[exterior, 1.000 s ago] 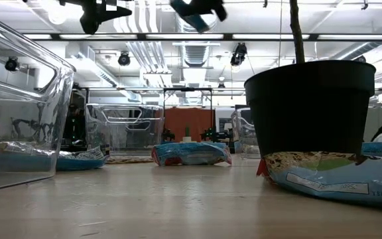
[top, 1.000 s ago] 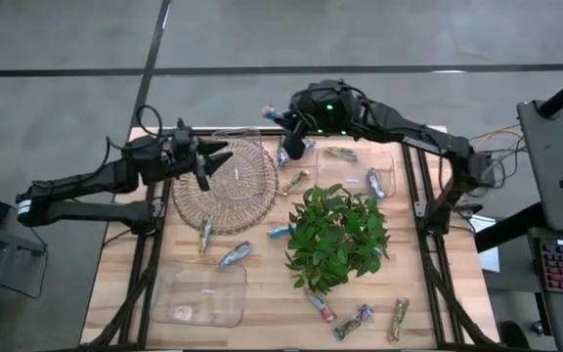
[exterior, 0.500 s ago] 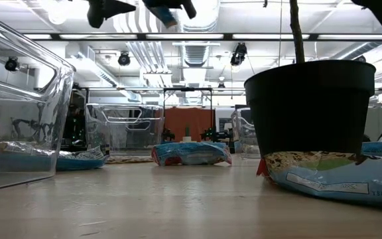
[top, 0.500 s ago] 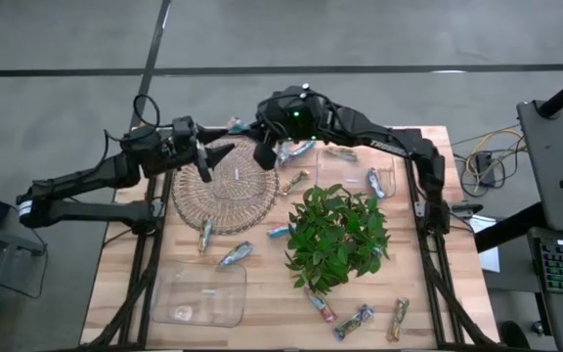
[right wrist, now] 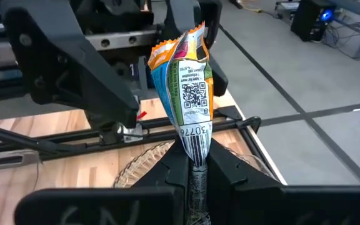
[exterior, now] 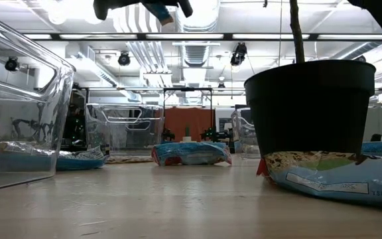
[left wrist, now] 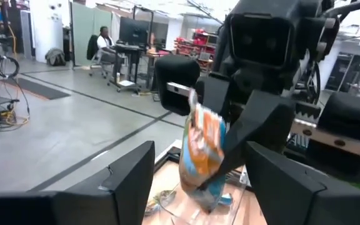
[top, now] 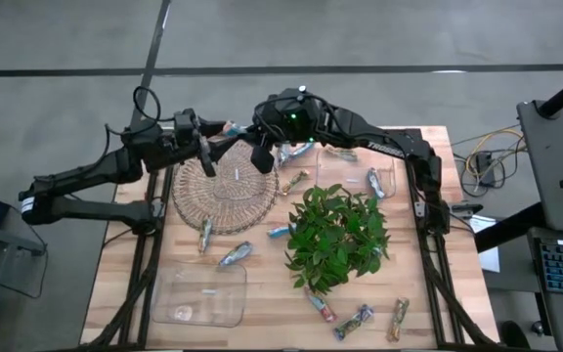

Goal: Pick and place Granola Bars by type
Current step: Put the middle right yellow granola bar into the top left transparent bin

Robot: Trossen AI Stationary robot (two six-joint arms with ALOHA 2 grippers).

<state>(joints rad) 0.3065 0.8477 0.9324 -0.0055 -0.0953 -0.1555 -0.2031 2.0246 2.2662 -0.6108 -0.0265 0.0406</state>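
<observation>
My right gripper is shut on a multicoloured granola bar held high over the far rim of the wicker basket. My left gripper is open and faces it from the table's left. Its two fingers stand on either side of the bar without touching it. In the low view both grippers show only at the top edge, the left and the right. Several other bars lie flat on the table, among them one near the basket and one at the far right. My right gripper pinches the bar's crimped end by the barcode between its two fingers. The fingers come from the table's right, nearly level and slanting a little down, in line with the bar. The bar sticks out past the fingertips, lifted clear of everything.
A leafy potted plant stands right of the middle. A clear tub sits at the near left and another at the far right, with bars in it. More bars lie near the front edge.
My right gripper has carried the bar toward the table's left, from the far edge between the basket and the far-right tub to the basket's far rim, then held still. My left gripper has risen a little and shifted toward the far edge, so its fingers now flank the bar.
</observation>
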